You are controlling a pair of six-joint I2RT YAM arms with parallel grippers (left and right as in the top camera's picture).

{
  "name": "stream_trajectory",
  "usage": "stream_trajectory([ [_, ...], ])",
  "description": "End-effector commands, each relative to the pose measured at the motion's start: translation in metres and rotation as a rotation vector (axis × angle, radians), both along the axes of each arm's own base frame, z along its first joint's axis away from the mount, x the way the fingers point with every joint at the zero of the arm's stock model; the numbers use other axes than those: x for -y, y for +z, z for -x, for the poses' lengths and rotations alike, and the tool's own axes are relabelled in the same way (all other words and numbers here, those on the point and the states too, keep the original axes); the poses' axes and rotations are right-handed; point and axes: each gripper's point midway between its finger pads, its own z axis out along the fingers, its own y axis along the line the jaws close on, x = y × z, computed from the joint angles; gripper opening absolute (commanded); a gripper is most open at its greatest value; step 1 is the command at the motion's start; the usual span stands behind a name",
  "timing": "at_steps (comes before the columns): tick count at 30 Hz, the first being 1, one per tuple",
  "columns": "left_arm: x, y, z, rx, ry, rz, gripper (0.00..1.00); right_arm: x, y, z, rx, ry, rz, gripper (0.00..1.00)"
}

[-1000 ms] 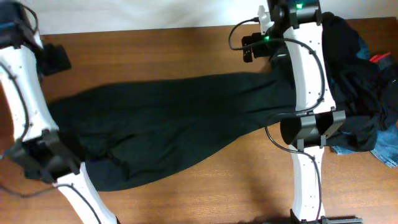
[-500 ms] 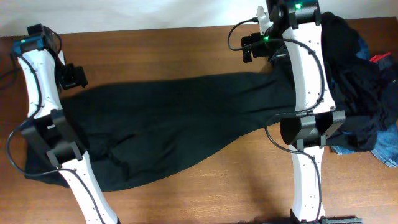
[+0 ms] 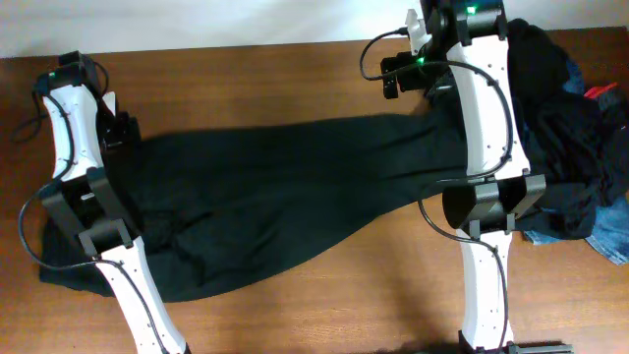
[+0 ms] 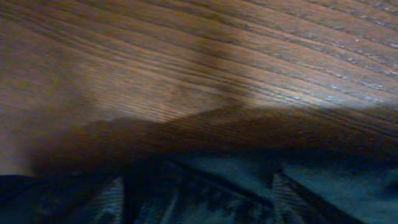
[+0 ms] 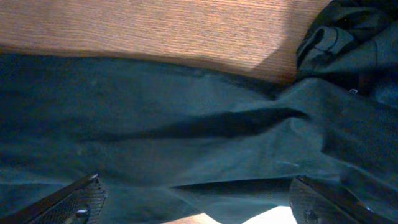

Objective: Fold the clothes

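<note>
A pair of long black trousers (image 3: 285,197) lies spread across the wooden table, from lower left to upper right. My left gripper (image 3: 120,133) is down at their upper-left edge. In the left wrist view its fingers (image 4: 112,199) stand apart, with the dark fabric (image 4: 205,193) between them. My right gripper (image 3: 401,84) hovers over the trousers' right end. Its fingers (image 5: 78,202) are wide open above the dark cloth (image 5: 186,124), holding nothing. More clothes are heaped at the right: black garments (image 3: 560,118), blue denim (image 3: 611,236) and a red piece (image 3: 601,91).
The right arm (image 3: 486,147) stretches from the front edge up over the trousers' right end, beside the heap. The left arm (image 3: 84,206) crosses the trousers' left end. Bare wooden table (image 3: 246,79) shows behind and in front of the trousers.
My left arm has swung in from the table's left edge and come down on the trousers' upper-left edge, its jaws narrowing. The right arm has not moved.
</note>
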Motion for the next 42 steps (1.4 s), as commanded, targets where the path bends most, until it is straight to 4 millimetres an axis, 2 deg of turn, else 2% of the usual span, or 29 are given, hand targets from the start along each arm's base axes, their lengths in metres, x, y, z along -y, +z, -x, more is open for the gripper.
stream_trajectory([
  [1,0.002,-0.003,0.0,-0.006,-0.017,0.015,0.73,0.0,0.015,0.002,0.035,0.009,0.003,0.99],
  [9,0.006,-0.005,0.013,-0.058,-0.016,0.033,0.72,0.001,0.015,0.001,0.037,0.006,0.014,0.99],
  [18,0.015,-0.005,0.026,-0.106,-0.015,0.077,0.62,0.001,0.015,0.002,0.037,0.006,0.014,0.99],
  [20,0.017,-0.005,0.025,-0.104,-0.015,0.085,0.55,0.001,0.015,0.002,0.037,0.006,0.014,0.99],
  [23,0.018,-0.005,0.025,-0.102,-0.015,0.091,0.3,0.001,0.014,0.002,0.036,0.006,0.014,0.99],
  [25,0.018,-0.005,0.025,-0.102,-0.015,0.091,0.17,0.001,0.014,0.002,0.036,0.006,0.014,0.99],
  [26,0.017,-0.005,0.025,-0.102,-0.015,0.091,0.14,0.001,0.014,0.002,0.036,0.006,0.014,0.99],
  [32,0.01,-0.005,0.031,-0.114,0.004,0.096,0.13,0.001,0.014,0.002,0.036,0.006,0.014,0.99],
  [33,0.007,-0.005,0.033,-0.116,0.01,0.097,0.14,0.001,0.014,0.002,0.036,0.006,0.014,0.99],
  [34,0.004,-0.005,0.034,-0.116,0.018,0.098,0.23,0.001,0.014,0.002,0.036,0.006,0.014,0.99],
  [36,0.0,-0.005,0.036,-0.118,0.026,0.1,0.29,0.001,0.014,0.002,0.036,0.006,0.014,0.99],
  [39,-0.006,-0.004,0.041,-0.124,0.043,0.103,0.3,0.001,0.014,0.002,0.036,0.006,0.014,0.99],
  [42,-0.01,-0.004,0.042,-0.125,0.05,0.104,0.27,0.001,0.014,0.002,0.036,0.006,0.014,0.99],
])
